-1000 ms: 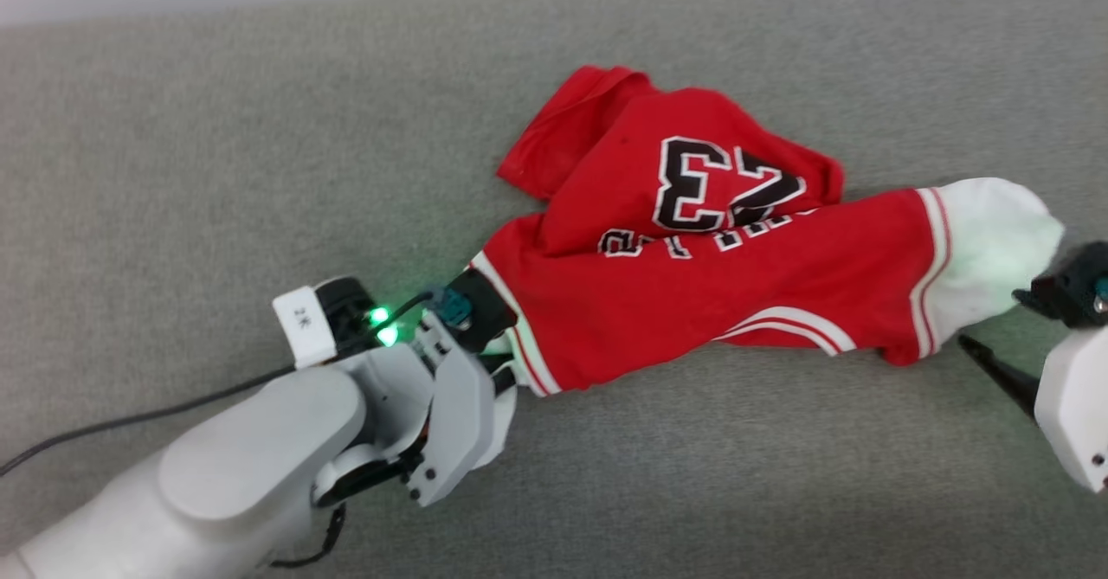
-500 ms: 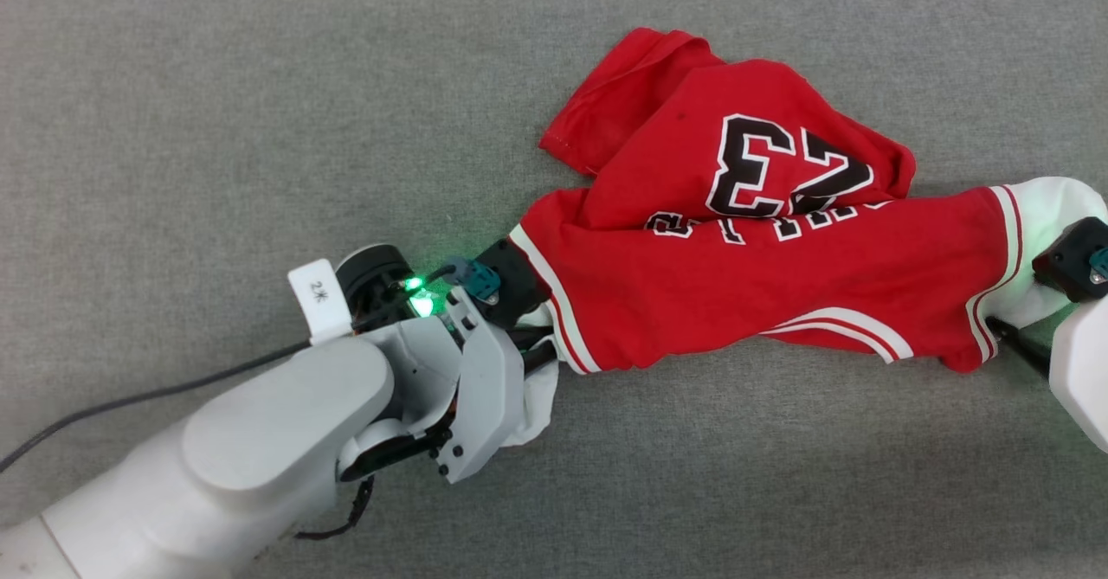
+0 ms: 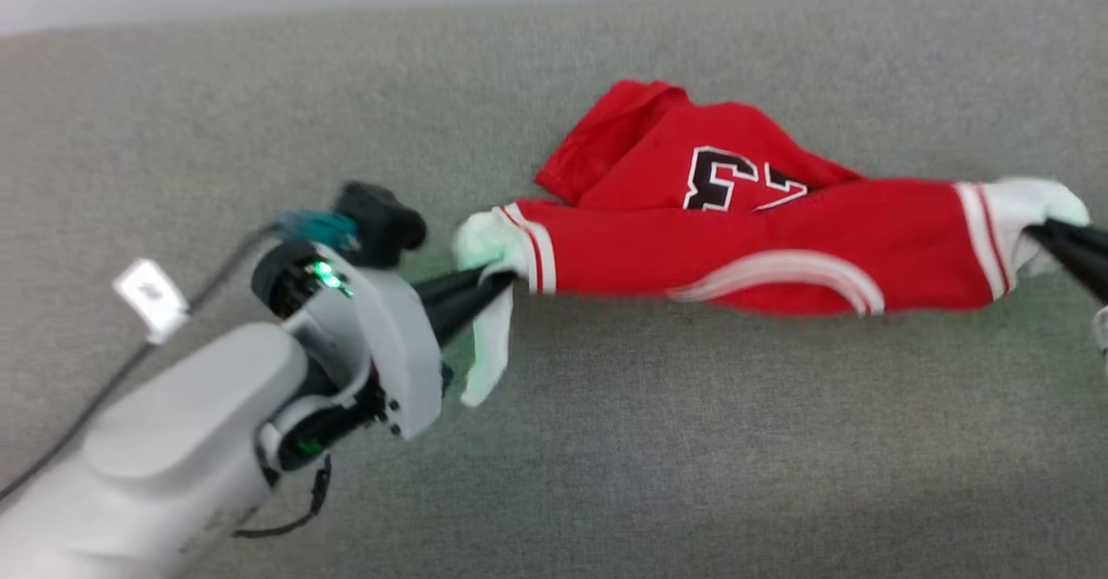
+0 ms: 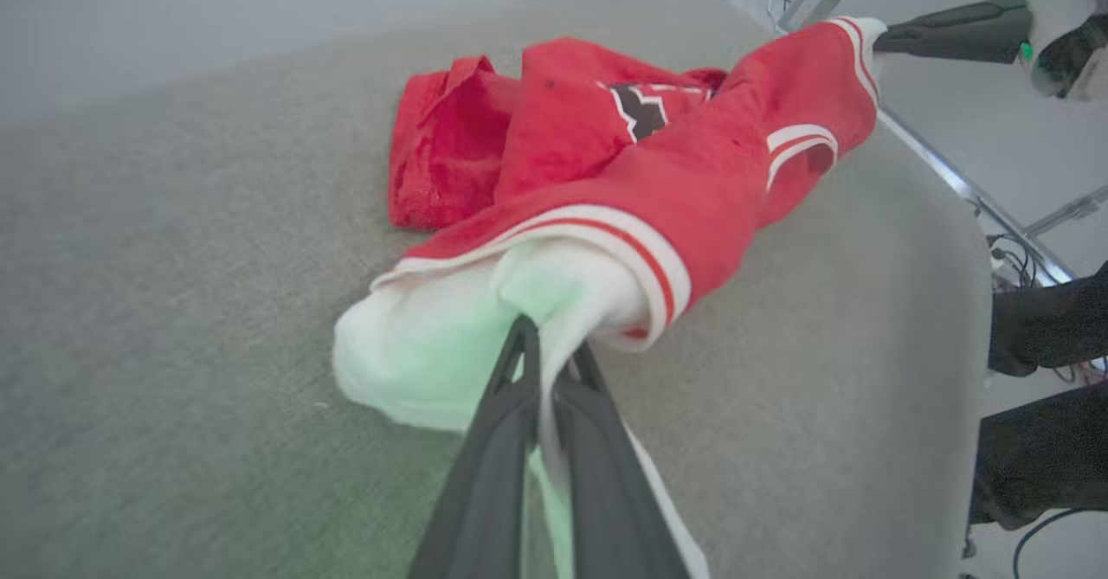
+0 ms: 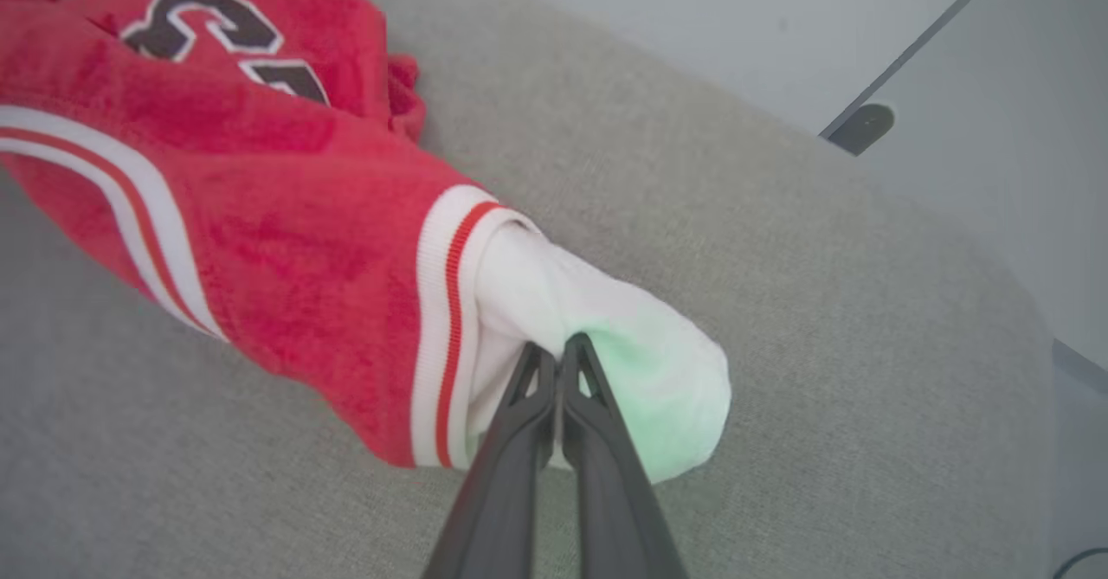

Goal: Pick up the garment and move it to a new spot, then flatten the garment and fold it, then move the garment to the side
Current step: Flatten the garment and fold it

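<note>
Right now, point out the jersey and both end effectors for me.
jersey (image 3: 736, 233), head view, red cloth below the number.
left end effector (image 4: 551, 341), left wrist view, between its fingertips, shut on a white sleeve.
right end effector (image 5: 556, 347), right wrist view, between its fingertips, shut on the other sleeve.

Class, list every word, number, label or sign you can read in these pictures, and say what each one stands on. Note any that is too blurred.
"23": black, white-outlined number on the red garment, upside down in the head view, the 2 partly hidden under a fold.
White tag at the lower left of the head view: markings too blurred to read.
Nothing else legible.
</note>
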